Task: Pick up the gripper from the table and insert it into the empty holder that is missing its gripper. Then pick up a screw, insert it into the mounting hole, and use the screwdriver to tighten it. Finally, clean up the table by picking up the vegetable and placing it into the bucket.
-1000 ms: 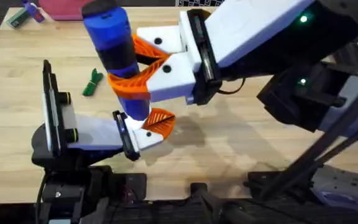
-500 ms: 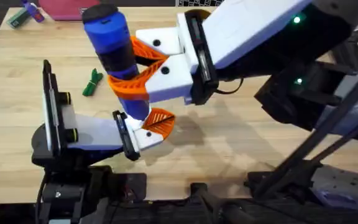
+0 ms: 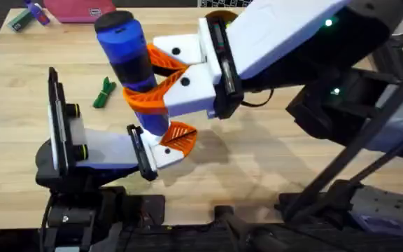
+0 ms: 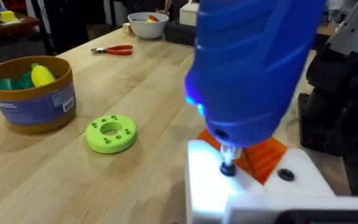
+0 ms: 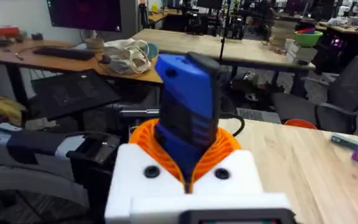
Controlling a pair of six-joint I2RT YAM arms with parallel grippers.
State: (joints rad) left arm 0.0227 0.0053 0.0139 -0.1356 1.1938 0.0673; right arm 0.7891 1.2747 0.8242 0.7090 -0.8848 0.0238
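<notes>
My right claw (image 3: 149,87) is clamped mid-barrel on the rigid, smooth blue pen-shaped electric screwdriver (image 3: 128,59); its tip sits below on the white plastic mount (image 4: 247,190).

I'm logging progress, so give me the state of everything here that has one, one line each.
screwdriver: upright, clamped in the right gripper, bit down on a screw in the white mount, blue light on.
left gripper: orange tip fitted.
vegetable: lying on the table, not in the bucket.
bucket: upright, toys inside.
</notes>
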